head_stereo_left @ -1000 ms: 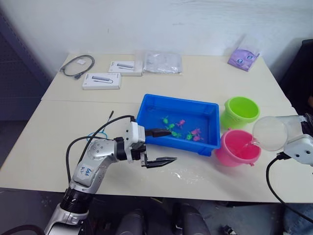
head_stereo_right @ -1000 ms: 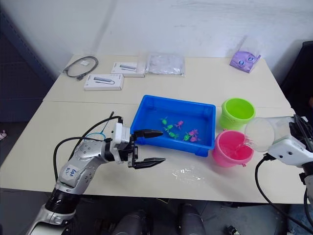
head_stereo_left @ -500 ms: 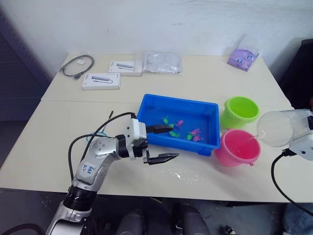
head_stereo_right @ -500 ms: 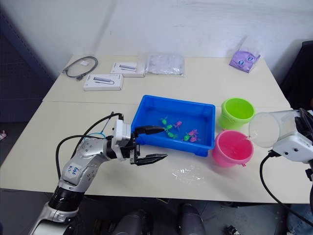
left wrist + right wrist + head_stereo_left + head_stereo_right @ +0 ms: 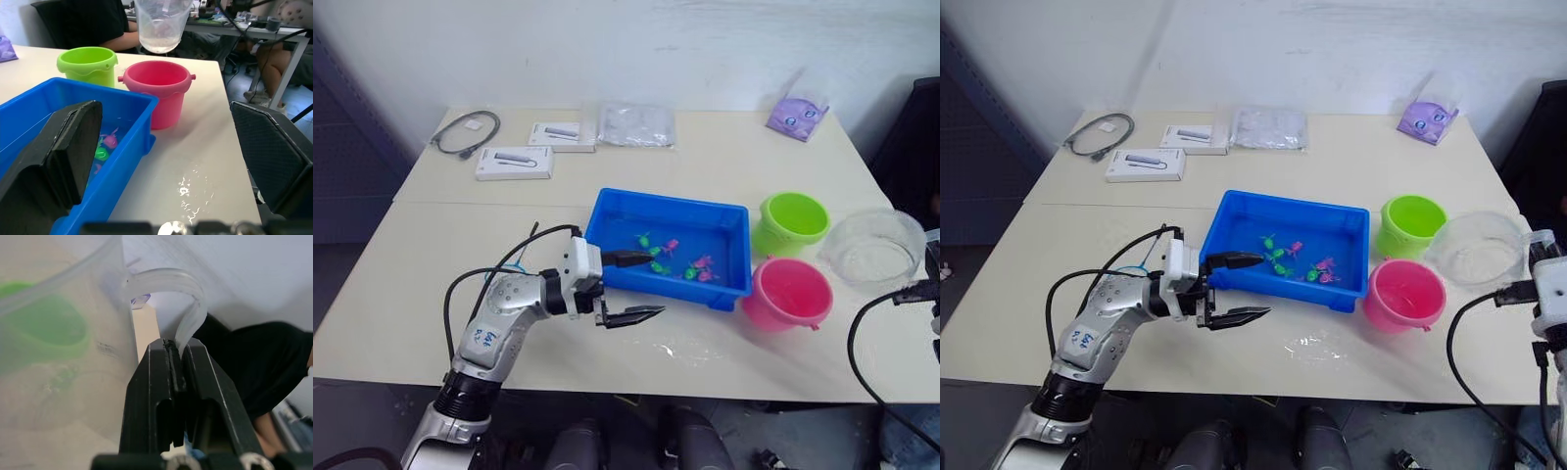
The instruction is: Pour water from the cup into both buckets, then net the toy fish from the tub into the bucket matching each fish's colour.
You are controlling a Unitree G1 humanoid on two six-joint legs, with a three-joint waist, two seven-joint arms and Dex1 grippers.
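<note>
Two buckets stood side by side on the pale table (image 5: 431, 264), just to the right of the blue tub (image 5: 671, 245): a lime green bucket (image 5: 792, 222) farther back and a pink bucket (image 5: 787, 294) nearer the front edge. The tub was shallow and rectangular, and held a loose cluster of tiny toy fish (image 5: 674, 257) – roughly four bright green and three pink, though they were too small to count with certainty.

One clear cup (image 5: 1478, 249) was held upright in the air to the right of both buckets, a little water showing at its bottom in the left wrist view. The right gripper (image 5: 177, 350) had its black fingers pressed together on the cup's thin curved handle.

The left gripper (image 5: 632, 286) hovered at the tub's near left corner, fingers spread wide apart and holding nothing – one finger over the tub's rim, the other over the table, where a small wet patch (image 5: 680, 348) glistened.
</note>
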